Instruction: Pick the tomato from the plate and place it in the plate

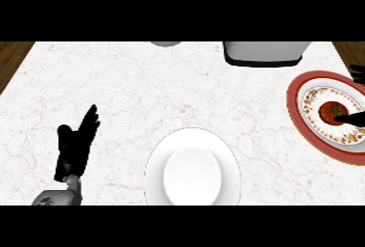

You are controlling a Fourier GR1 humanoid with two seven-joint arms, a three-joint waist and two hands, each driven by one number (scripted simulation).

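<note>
A red tomato (pixel 330 110) lies in the middle of a patterned plate with a wide red rim (pixel 295 103) at the counter's right edge. My right hand (pixel 353 117) comes in from the right border and is mostly cut off. One dark digit lies against the tomato's right side, and other fingertips (pixel 357 73) show well above it, spread apart and not curled round the tomato. A plain white plate (pixel 154 165) sits at the front centre with nothing on it. My left hand (pixel 75 147) rests open at the left, fingers up.
A grey container on a black base (pixel 262 52) stands at the back right, close to the red-rimmed plate. Part of another grey object (pixel 166 44) shows at the back centre. The marble counter ends in dark wood at the back corners.
</note>
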